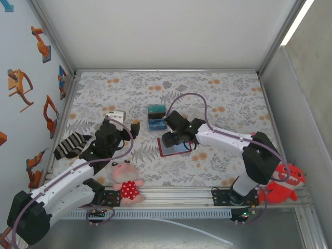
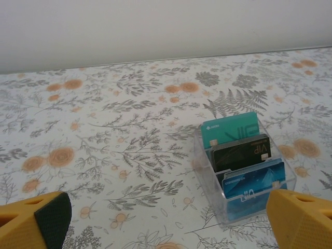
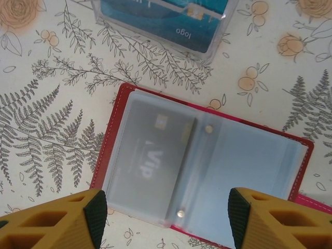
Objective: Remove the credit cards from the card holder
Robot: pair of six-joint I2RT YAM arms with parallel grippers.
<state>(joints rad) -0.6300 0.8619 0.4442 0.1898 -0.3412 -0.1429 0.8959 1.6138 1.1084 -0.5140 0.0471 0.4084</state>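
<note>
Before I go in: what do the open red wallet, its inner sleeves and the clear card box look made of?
Open red wallet: probably leather or faux leather, matte, stitched edge. Inner sleeves: soft frosted plastic, since a VIP card shows blurred through them. Clear card box: rigid glossy transparent plastic, perhaps acrylic; the cards inside show sharply through its walls.

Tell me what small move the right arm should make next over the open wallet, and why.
Probably lower the right fingers toward the grey card in the clear sleeve of the red wallet. They stand apart above the open wallet, touching nothing, and that card is not yet out.
</note>
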